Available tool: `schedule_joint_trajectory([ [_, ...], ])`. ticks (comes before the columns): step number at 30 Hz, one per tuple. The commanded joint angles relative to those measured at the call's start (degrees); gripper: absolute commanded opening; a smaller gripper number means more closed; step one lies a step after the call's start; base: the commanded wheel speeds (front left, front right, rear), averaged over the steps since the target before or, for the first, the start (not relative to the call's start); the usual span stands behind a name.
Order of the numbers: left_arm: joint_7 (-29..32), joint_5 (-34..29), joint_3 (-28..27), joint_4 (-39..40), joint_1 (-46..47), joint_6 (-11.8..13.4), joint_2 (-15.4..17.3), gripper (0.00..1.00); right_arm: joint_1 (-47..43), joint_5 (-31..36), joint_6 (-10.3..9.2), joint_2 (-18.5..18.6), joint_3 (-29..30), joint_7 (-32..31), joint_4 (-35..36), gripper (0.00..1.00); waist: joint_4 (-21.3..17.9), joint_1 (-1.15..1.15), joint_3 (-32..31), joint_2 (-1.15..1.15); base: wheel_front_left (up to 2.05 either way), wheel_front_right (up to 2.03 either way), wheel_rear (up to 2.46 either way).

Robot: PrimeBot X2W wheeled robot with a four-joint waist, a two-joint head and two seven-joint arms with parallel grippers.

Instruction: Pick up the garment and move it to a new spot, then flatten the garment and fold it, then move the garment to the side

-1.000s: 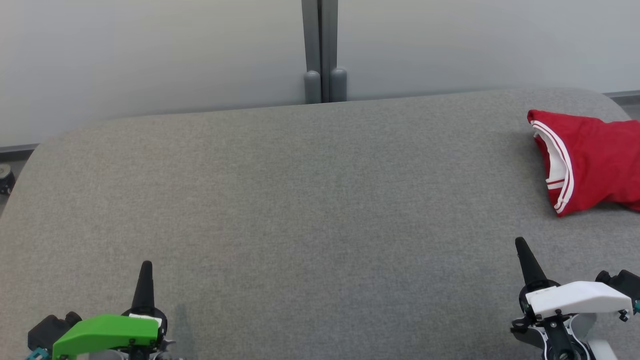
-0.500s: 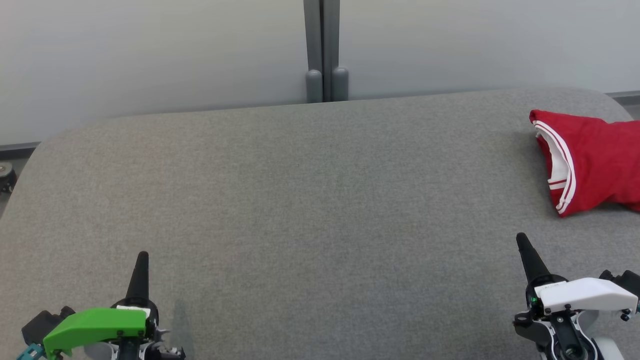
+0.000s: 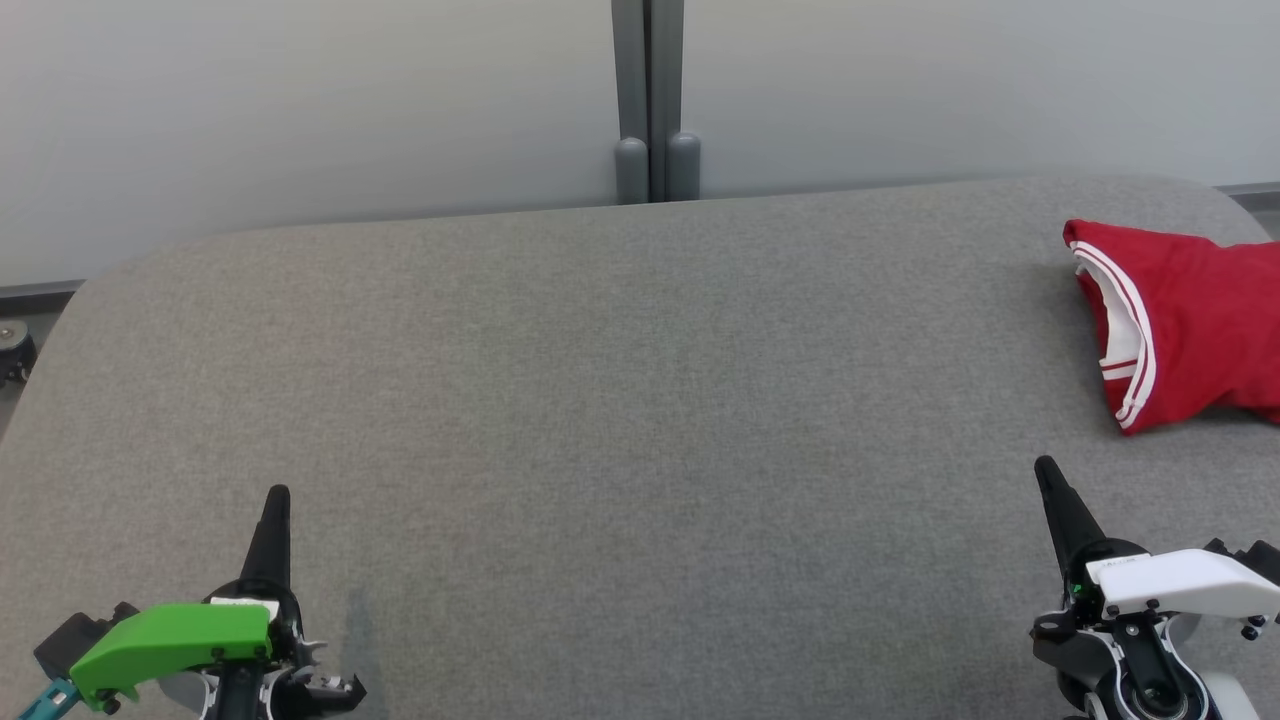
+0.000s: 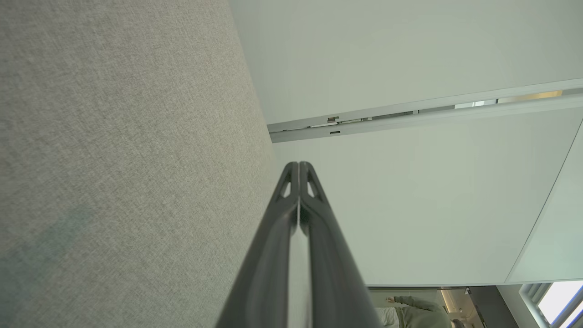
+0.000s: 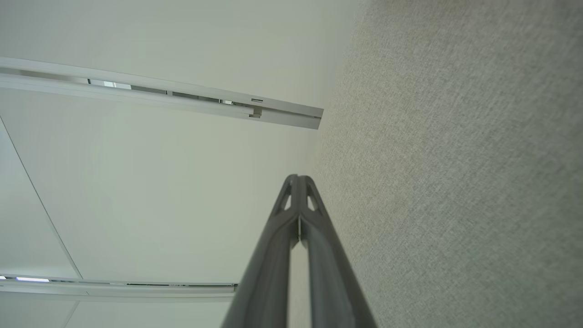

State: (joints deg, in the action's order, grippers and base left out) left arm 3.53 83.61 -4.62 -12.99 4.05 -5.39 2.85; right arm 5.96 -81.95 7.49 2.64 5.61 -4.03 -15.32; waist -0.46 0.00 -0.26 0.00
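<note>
Near the front left corner of the grey fabric-covered desk, the left tool, two long dark fingers under a green plastic cover, hovers about a hand's width above the cloth with its jaws pressed together and nothing between them. The left wrist view confirms this: the two fingers meet at the tip. Towards the front right corner, the right tool, the same dark pair under a white plastic cover, is likewise closed on nothing, and its fingers touch at the tip in its own wrist view. Both point towards the far edge and sit low and wide apart, which reads as a resting pose rather than a reach. Neither is aimed at cloth or close to it.

Further out, the broad middle of the desk is bare. The red fabric garment with white striped trim lies at the right edge, towards the far right corner, well apart from the right tool and partly cut off by the frame. It looks compact and layered, its striped hem turned towards the middle, which suggests it is already folded and set aside. If so, the task is at or near its end. Beyond the far edge stands a pale panelled wall with a grey post.
</note>
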Motion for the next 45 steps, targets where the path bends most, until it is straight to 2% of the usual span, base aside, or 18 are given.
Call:
schedule_joint_trajectory([
  [1,0.44,1.34,-0.37,0.44,1.2,-0.34,0.5,0.0,0.85,-1.3,0.01,0.34,0.31,-0.35,0.52,0.0,0.03,0.0,0.01,0.0,0.0,0.0,0.0],
  [24,2.91,9.14,-1.81,0.56,2.76,-0.62,0.53,0.0,1.34,-10.45,0.0,0.38,1.18,-2.73,0.88,0.0,0.44,0.0,0.2,0.0,0.0,0.0,0.0],
  [45,2.9,9.07,-1.86,0.52,2.67,-0.62,0.47,0.0,1.23,-10.4,0.0,0.38,1.17,-2.79,0.85,0.0,0.45,0.0,0.21,0.0,0.0,0.0,0.0],
])
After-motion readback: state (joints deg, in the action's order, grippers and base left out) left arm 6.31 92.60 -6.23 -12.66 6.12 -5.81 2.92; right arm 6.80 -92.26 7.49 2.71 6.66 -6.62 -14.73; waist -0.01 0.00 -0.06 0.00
